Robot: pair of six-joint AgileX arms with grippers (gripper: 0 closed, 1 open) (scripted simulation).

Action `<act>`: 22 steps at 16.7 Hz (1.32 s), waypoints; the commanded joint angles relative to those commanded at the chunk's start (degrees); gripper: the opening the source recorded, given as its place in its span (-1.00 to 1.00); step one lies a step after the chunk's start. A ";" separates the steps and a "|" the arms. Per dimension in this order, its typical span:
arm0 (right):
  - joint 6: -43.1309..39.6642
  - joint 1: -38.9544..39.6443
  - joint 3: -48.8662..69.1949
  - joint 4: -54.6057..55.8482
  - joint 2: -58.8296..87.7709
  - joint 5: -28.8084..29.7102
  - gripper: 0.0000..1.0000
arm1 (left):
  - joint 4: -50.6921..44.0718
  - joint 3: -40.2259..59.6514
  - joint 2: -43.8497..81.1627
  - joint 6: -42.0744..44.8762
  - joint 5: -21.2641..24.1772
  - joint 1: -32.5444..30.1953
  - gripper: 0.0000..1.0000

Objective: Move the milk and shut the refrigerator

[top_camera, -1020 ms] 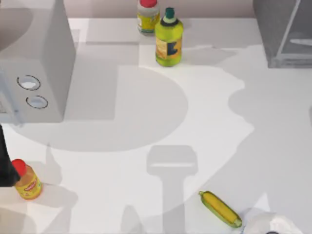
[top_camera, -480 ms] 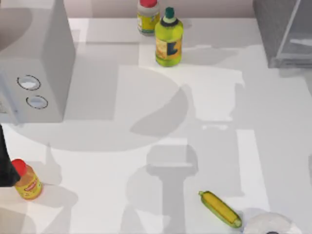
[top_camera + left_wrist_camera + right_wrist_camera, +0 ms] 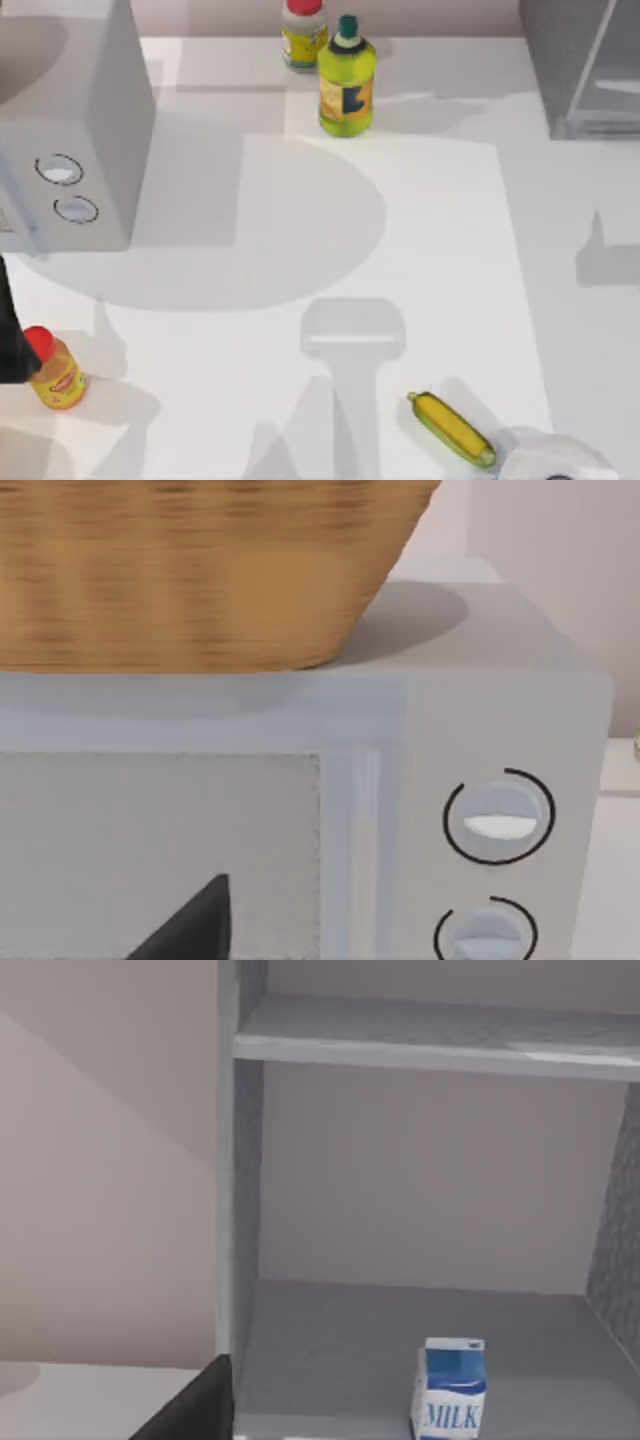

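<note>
One milk (image 3: 449, 1388) inside refrigerator (image 3: 420, 1200).

Matt grey refrigerator (image 3: 400, 1190) – printed paper-like milk (image 3: 449, 1388) – woven wicker basket (image 3: 190, 570).

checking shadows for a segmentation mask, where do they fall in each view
Top view: soft grey shapes cross the table, one round, one paddle-like. Left wrist view: the basket shades the microwave top. Right wrist view: a shadow edge crosses the refrigerator floor beside the milk.
</note>
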 joint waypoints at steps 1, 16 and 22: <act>0.13 0.62 -3.61 -1.70 -5.75 0.58 1.00 | 0.00 0.00 0.00 0.00 0.00 0.00 1.00; 2.74 4.34 -23.99 -11.55 -33.85 3.40 1.00 | 0.00 0.00 0.00 0.00 0.00 0.00 1.00; 3.00 4.52 -16.09 -24.50 -43.36 3.34 1.00 | 0.00 0.00 0.00 0.00 0.00 0.00 1.00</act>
